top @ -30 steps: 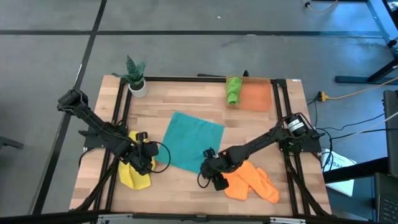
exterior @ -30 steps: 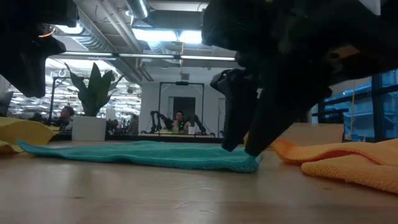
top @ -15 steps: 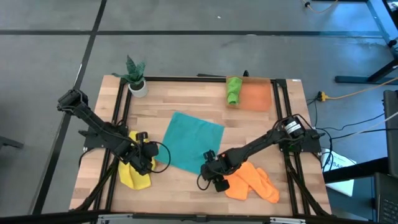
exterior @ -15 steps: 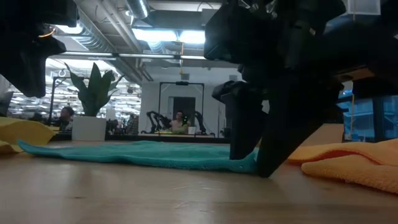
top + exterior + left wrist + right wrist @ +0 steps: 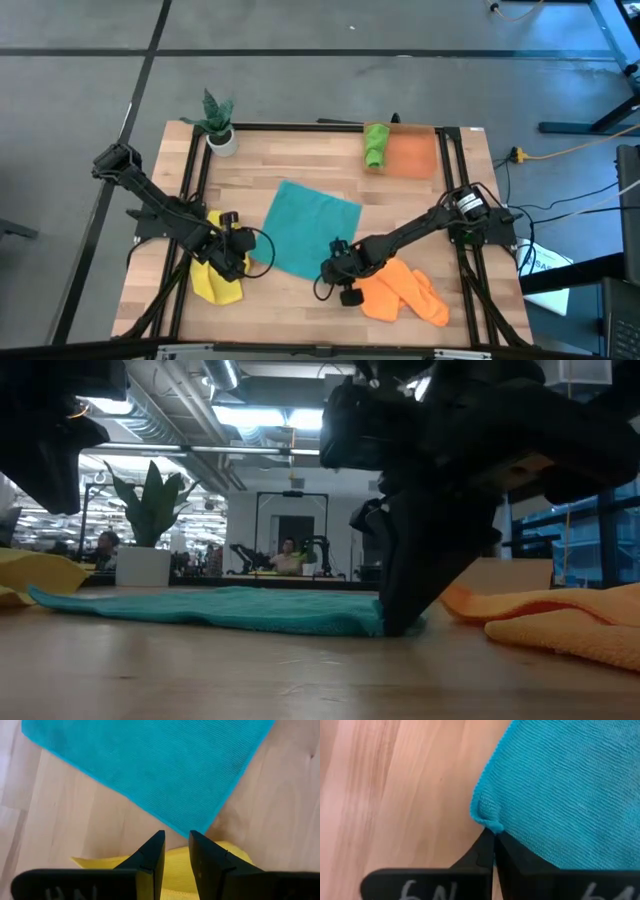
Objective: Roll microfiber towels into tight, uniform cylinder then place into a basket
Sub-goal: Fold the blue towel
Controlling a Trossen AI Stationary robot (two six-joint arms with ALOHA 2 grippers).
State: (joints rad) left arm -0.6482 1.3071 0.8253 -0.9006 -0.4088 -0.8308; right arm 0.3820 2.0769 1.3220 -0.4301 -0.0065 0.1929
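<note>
Pale wood-plank table (image 5: 300, 175); right gripper (image 5: 493, 839) pinches corner of flat ribbed teal towel (image 5: 560, 785); left gripper (image 5: 176, 837), fingers narrowly parted, over rumpled yellow towel (image 5: 175, 862).

Yellow towel (image 5: 215, 284) partly under L arm

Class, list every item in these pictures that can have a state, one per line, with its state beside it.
Teal microfiber towel: flat, unrolled, one corner pinched.
Bright green microfiber towel: rolled, lying in the basket.
Yellow microfiber towel: crumpled, unrolled.
Orange microfiber towel: bunched, unrolled.
Translucent orange basket: holds one roll.
Right gripper: shut on the teal towel's corner.
Left gripper: slightly parted, over the yellow towel, holding nothing.
</note>
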